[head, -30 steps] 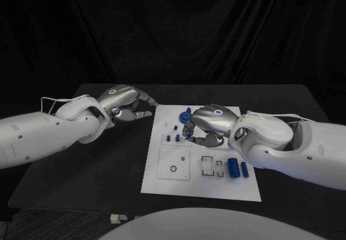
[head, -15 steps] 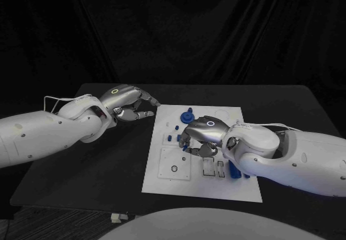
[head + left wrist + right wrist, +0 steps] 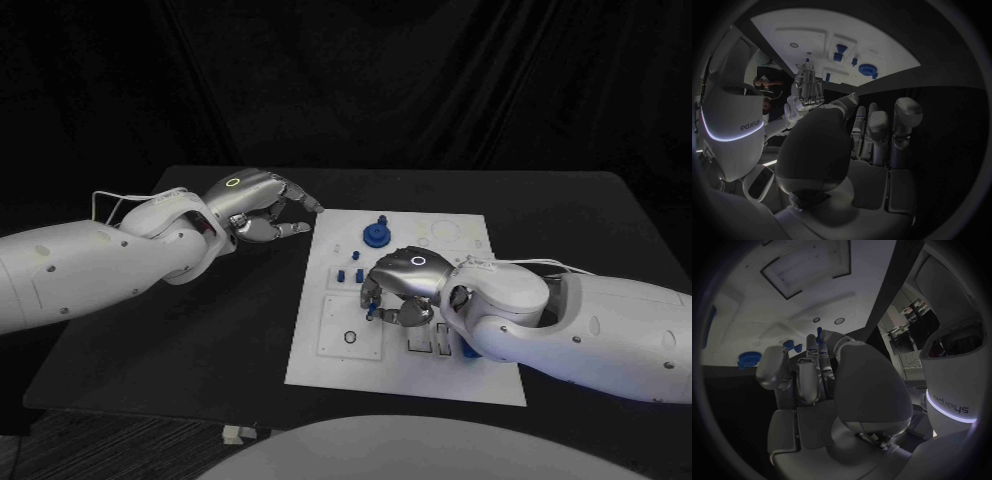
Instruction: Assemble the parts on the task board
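Over the middle of the task board (image 3: 320,352), the right hand (image 3: 401,290) pinches a small blue peg (image 3: 819,332); insertion appears in hand. Next comes lowering it upright into a board hole. Off the board's far-left corner, the left hand (image 3: 260,208) hovers, fingers curled, empty.

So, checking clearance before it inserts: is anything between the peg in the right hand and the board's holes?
Nothing visible. The right hand pinches the blue peg just short of the two small holes, bare task board between.

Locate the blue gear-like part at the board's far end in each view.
Head view: blue gear part on the task board, beyond the right hand.
Left wrist view, near the board's edge.
Right wrist view, beside the fingers.
Shared landmark: the small upright blue pegs nearby.
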You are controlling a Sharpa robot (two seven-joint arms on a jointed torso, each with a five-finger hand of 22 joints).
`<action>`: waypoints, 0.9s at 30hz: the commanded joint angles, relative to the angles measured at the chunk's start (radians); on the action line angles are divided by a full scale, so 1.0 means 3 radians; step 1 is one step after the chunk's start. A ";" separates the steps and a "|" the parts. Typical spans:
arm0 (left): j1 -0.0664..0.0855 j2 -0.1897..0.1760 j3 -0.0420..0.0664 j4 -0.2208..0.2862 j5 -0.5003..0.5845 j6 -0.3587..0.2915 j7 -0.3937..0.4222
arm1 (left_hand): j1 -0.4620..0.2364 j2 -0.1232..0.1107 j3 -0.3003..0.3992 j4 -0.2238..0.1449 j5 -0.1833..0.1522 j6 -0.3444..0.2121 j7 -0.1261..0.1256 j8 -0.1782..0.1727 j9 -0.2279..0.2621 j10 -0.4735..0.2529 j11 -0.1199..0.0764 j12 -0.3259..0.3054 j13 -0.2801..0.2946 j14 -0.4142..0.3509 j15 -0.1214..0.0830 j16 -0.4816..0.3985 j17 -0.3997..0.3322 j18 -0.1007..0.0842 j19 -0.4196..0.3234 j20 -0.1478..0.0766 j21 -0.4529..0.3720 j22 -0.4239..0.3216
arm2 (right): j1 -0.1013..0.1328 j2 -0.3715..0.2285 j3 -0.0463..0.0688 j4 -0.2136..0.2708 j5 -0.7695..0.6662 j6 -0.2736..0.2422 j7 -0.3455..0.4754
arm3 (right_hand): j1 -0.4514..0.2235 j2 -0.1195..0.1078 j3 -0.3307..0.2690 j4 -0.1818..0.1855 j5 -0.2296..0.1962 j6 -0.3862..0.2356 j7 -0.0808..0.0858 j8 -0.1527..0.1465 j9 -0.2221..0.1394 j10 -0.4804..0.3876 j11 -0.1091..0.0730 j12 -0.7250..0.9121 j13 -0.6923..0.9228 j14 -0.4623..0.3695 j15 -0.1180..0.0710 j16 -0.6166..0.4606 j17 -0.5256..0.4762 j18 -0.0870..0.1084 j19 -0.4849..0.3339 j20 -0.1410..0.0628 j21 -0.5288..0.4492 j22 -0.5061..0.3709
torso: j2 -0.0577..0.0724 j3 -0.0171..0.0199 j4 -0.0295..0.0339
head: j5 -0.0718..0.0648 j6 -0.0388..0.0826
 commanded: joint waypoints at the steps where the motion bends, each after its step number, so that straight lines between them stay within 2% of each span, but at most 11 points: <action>1: -0.0005 -0.0001 0.0003 0.0008 0.0024 0.0006 0.0044 | 0.0029 0.0009 0.0025 0.0003 0.0023 0.0007 0.0022 -0.0013 -0.0005 0.0002 0.0015 0.0013 -0.0001 -0.0007 0.0004 -0.0012 -0.0002 0.0023 -0.0018 0.0004 -0.0009 0.0359 | -0.0016 0.0010 0.0003 -0.0011 -0.0050 0.0044 -0.0001 | -0.0023 0.0014 -0.0003 -0.0017 -0.0014 -0.0009 0.0013 -0.0012 0.0005 0.0005 0.0029 -0.0012 -0.0005 0.0101 0.0022 -0.0016 -0.0004 0.0003 0.0000 0.0012 -0.0018 0.0486 | -0.0001 -0.0001 0.0002 | 0.0006 0.0000; 27: -0.0016 -0.0003 0.0003 0.0009 0.0024 0.0005 0.0051 | 0.0030 0.0009 0.0026 0.0003 0.0023 0.0007 0.0023 -0.0013 -0.0006 0.0002 0.0016 0.0013 -0.0002 -0.0010 0.0005 -0.0016 -0.0007 0.0025 -0.0023 0.0005 -0.0023 0.0356 | -0.0064 0.0079 0.0003 -0.0103 -0.0060 0.0031 0.0022 | -0.0024 0.0015 -0.0003 -0.0019 -0.0014 -0.0015 0.0017 -0.0016 0.0005 0.0004 0.0032 -0.0013 -0.0006 0.0097 0.0025 -0.0022 -0.0011 0.0004 -0.0003 0.0016 -0.0023 0.0484 | 0.0000 0.0000 0.0001 | 0.0024 0.0000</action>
